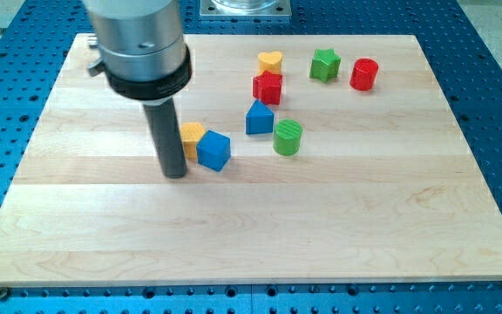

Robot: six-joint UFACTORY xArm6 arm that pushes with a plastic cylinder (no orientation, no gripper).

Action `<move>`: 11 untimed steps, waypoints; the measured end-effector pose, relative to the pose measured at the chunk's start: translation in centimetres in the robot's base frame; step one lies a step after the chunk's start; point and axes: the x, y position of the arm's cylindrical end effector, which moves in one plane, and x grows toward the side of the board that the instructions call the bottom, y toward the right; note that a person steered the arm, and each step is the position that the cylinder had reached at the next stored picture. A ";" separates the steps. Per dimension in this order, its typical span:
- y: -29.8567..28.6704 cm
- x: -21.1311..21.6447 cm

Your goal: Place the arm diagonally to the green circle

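Resting on the desk [77, 235], my tip [174, 175] sits just beside the blue cube [213, 150] and the yellow block [192, 134], on their left in the view. No fingers on this rig, only a rod, so nothing is clenched or released. Green circle [288, 137] stands well apart, toward the view's right, near the blue block w/ pointed top [259, 118]. I judge the tip must go round the cube to reach a diagonal spot by the circle, prob. below-left, w/o bumping blocks.
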 end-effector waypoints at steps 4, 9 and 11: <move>12.1 3.6; 25.9 3.5; 26.6 3.5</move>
